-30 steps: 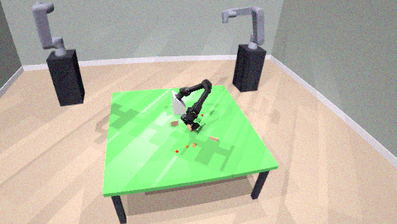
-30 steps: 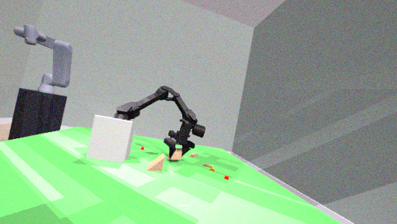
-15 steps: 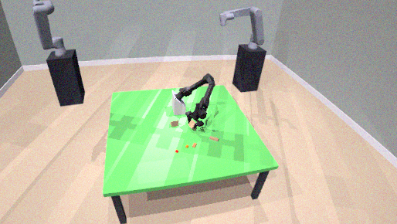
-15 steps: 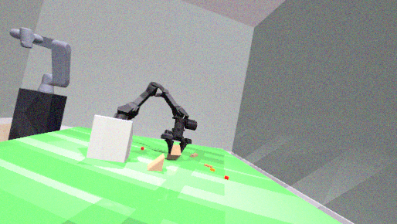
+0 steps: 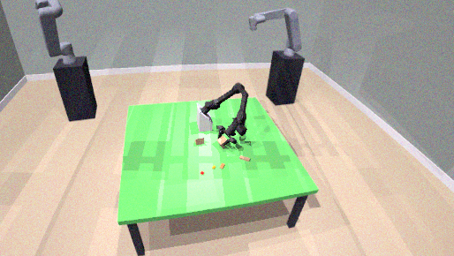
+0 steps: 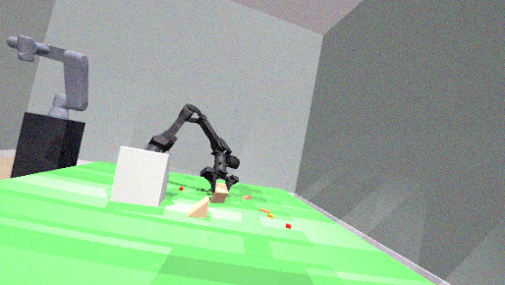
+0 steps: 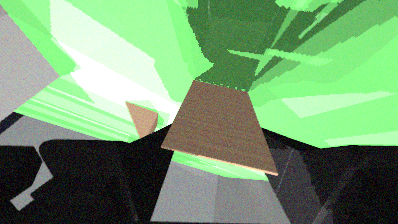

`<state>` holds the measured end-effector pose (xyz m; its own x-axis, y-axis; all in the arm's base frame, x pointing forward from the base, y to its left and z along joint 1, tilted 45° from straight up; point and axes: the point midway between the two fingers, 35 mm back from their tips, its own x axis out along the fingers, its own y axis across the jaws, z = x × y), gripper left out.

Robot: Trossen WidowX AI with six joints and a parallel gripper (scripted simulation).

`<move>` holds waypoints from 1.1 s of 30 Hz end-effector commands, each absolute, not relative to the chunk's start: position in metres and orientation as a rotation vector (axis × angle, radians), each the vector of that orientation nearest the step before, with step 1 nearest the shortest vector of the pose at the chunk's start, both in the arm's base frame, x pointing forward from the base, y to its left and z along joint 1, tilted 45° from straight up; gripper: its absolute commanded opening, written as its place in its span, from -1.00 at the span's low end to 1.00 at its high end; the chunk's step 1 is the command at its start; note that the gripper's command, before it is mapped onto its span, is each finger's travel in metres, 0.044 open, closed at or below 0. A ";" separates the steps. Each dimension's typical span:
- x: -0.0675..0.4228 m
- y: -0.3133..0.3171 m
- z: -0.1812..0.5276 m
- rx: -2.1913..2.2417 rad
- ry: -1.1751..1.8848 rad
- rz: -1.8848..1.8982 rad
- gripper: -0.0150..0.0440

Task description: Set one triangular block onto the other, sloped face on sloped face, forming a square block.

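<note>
My gripper (image 5: 226, 136) (image 6: 221, 186) (image 7: 212, 126) is shut on one wooden triangular block (image 5: 223, 141) (image 6: 219, 195) (image 7: 215, 125). The held block looks tilted and appears to be a little above the table; its underside is partly hidden. The other triangular block (image 5: 200, 141) (image 6: 199, 208) (image 7: 143, 118) rests on the table with its sloped face showing in the exterior view. It is left of the held block in all three views, and the two are apart.
A white box (image 5: 204, 124) (image 6: 139, 177) stands near the arm's base. On the green table (image 5: 155, 190) (image 6: 216, 251) lie a tan piece (image 5: 245, 158) (image 6: 247, 198), an orange piece (image 5: 223, 166) (image 6: 264, 210), a yellow piece (image 5: 214, 167) (image 6: 270, 216) and a red cube (image 5: 202, 173) (image 6: 288, 226). Another red cube (image 6: 181, 189) lies behind.
</note>
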<state>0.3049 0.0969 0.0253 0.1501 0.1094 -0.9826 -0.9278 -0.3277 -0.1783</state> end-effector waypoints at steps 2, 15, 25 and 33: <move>0.305 0.103 0.033 -1.537 0.929 1.286 -0.49; 0.303 0.107 0.033 -1.564 0.965 1.269 0.31; 0.303 0.107 0.033 -1.564 0.965 1.269 1.00; 0.303 0.107 0.033 -1.564 0.965 1.269 1.00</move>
<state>0.3026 0.1069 0.0332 0.1770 -0.0424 -0.9833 -0.9379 -0.3101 -0.1555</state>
